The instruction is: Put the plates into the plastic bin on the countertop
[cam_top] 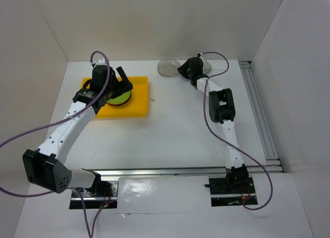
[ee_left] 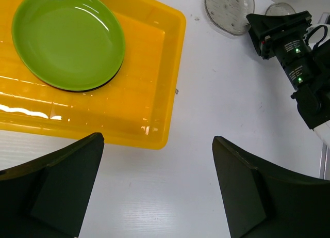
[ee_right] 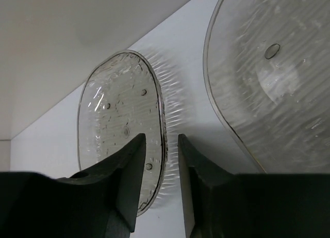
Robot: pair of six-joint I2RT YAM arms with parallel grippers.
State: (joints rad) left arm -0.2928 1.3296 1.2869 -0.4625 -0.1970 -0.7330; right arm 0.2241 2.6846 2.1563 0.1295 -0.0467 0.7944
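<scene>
The yellow plastic bin (cam_top: 138, 105) sits at the back left of the white countertop (cam_top: 170, 135). A lime green plate (cam_top: 119, 97) lies in it on top of a dark plate whose edge just shows. The bin (ee_left: 154, 67) and green plate (ee_left: 68, 39) also show in the left wrist view. My left gripper (cam_top: 124, 79) hovers over the bin's right part, open and empty (ee_left: 157, 145). Two clear plates (cam_top: 167, 67) (cam_top: 207, 66) lie at the back. My right gripper (cam_top: 182, 70) stands between them, its jaws narrowly apart (ee_right: 159, 140) astride the rim of the left clear plate (ee_right: 116, 109). The other clear plate (ee_right: 268, 73) is to its right.
White walls close the counter at the back and both sides. A metal rail (cam_top: 260, 114) runs along the right edge. Purple cables loop from both arms. The right arm's wrist (ee_left: 294, 42) shows in the left wrist view next to the clear plates (ee_left: 229, 10).
</scene>
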